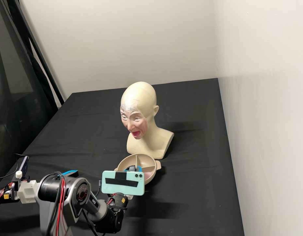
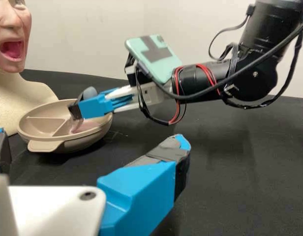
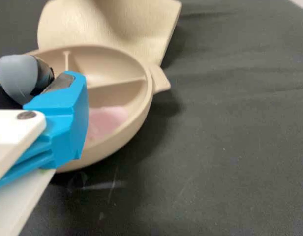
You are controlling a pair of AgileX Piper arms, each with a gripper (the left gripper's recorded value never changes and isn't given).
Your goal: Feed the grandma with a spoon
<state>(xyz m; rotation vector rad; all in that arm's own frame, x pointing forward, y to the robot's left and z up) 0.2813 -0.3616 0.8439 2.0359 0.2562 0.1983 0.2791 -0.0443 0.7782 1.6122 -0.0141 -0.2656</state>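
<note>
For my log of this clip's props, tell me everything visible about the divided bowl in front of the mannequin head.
The bowl is round, beige, matte and plastic-looking. Inner walls split it into three compartments, and a small flat tab juts from its rim. It sits upright on the black bench, just before the base of the bust; whether they touch is unclear. A pale pink mass lies in the compartment nearest the arm. The right tool hangs inside the rim on that side.

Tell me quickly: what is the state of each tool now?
Left tool: open, holding nothing.
Right tool: closed on the grey spoon.
</note>
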